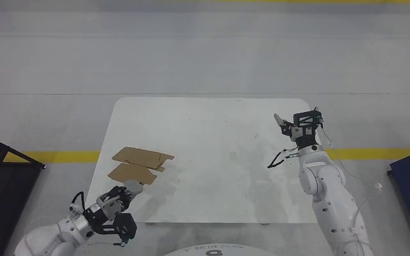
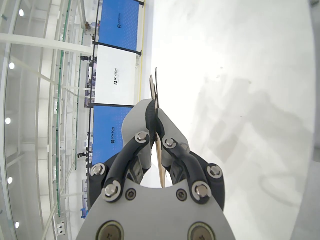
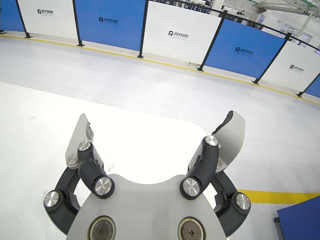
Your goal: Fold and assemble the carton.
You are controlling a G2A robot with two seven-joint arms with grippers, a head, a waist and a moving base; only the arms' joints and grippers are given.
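Pinching the flat carton [image 1: 141, 156] by its edge, left gripper [image 2: 155, 112] jaws clenched; right gripper [image 3: 158, 117], jaws released, should brace it.

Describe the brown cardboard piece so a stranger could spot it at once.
Find the big white table in the top view. Near its left edge sits a flattened carton, its near corner pinched by the left gripper. It is the one brown thing on the white surface.

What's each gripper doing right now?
Left gripper: shut on the flat carton's edge.
Right gripper: open, holding nothing.
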